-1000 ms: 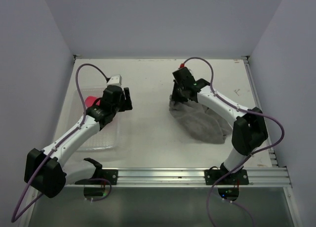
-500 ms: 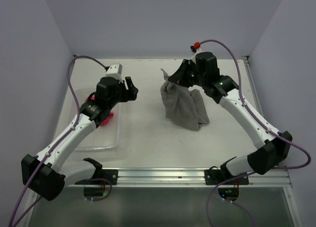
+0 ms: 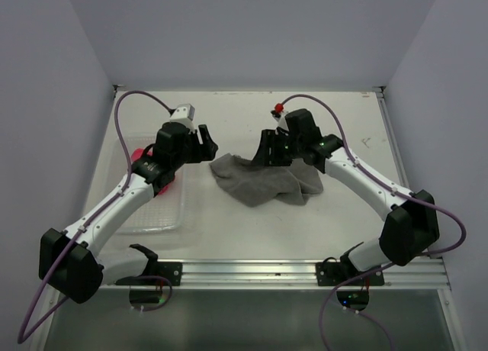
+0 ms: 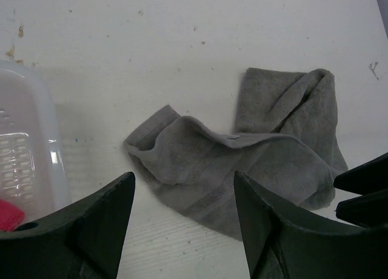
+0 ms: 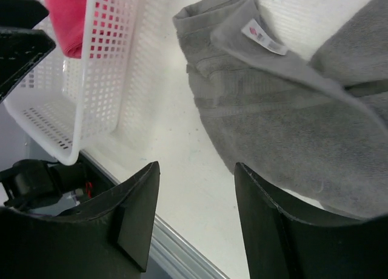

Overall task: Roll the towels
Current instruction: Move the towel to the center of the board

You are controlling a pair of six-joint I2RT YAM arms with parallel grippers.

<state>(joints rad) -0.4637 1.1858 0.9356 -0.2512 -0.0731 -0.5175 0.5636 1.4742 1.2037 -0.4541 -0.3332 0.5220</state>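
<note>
Both claws gape wide and grip nothing. The left claw hangs near the left end of the grey towel, just beside the white basket. The right claw hangs over the towel's far edge. The grey towel lies crumpled and partly folded over itself on the worktop between the two claws, a small white label showing. The pink towel sits in the basket, partly hidden by the left arm.
</note>
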